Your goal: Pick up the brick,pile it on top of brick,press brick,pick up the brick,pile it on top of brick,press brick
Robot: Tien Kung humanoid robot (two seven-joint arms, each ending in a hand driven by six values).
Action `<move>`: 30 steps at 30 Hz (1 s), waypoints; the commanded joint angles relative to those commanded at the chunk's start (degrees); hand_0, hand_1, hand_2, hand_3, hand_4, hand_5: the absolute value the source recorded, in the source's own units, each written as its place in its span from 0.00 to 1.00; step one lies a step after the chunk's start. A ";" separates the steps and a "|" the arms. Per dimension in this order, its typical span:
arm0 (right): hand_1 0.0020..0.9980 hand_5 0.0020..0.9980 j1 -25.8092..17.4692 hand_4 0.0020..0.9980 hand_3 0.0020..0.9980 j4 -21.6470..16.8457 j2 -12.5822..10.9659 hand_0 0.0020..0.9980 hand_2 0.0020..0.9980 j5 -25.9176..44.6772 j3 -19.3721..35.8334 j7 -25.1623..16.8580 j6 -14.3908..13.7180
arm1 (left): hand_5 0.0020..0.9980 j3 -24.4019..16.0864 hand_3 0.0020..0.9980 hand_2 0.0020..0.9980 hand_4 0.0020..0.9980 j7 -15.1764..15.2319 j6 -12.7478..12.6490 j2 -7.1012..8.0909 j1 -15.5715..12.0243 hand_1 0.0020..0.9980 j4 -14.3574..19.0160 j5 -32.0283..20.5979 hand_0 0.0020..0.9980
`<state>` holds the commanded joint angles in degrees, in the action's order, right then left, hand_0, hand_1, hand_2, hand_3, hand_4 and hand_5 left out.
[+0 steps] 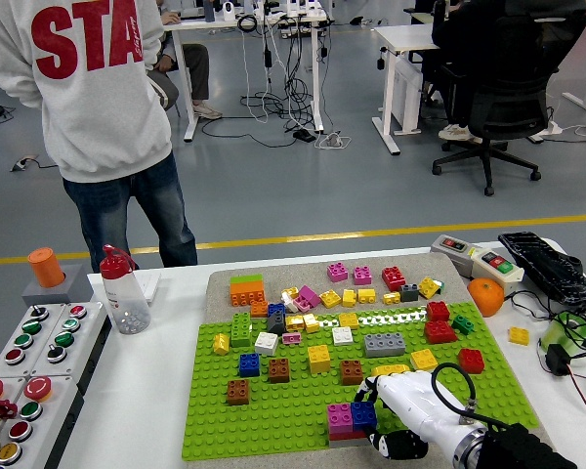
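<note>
Scanning from the left, I see a panel of push buttons (pixel 29 366) at the bench's edge, an orange cylinder (pixel 46 267) behind it, and a clear bottle with a red cap (pixel 125 291) standing upright on the white bench (pixel 156 410). A person in a grey sweatshirt (pixel 83 88) stands at the far side, facing the bench, hands out of my sight. The green baseplate (pixel 283 410) fills the middle, scattered with loose bricks. Near its front edge a magenta brick (pixel 339 418) sits touching a blue brick (pixel 362 415), both on what looks like a red piece at the plate's edge. My right hand (pixel 402 408) comes in from the lower right corner; its white fingers (pixel 376 389) press against the blue brick's right side and top, thumb below the plate's edge. I can't tell whether they clamp it or only rest on it. An orange (pixel 485 295) lies further right.
</note>
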<state>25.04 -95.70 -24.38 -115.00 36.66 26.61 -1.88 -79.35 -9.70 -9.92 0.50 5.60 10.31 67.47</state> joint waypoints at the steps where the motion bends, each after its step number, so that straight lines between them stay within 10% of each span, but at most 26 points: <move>1: 0.58 0.13 0.00 0.51 0.59 -0.01 0.00 0.56 0.58 0.00 0.00 0.02 0.01 | 1.00 0.00 0.57 0.70 0.30 -0.01 0.00 0.00 0.00 0.68 0.00 0.01 0.65; 30: 0.57 0.14 -0.14 0.52 0.59 0.70 0.14 0.55 0.58 0.09 -1.06 0.10 0.06 | 1.00 -0.16 0.57 0.70 0.30 -0.24 -0.02 -0.10 -0.54 0.68 0.00 0.68 0.66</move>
<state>24.90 -95.00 -24.24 -114.92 35.60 26.72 -1.82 -79.51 -9.95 -9.93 0.40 5.06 10.31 68.15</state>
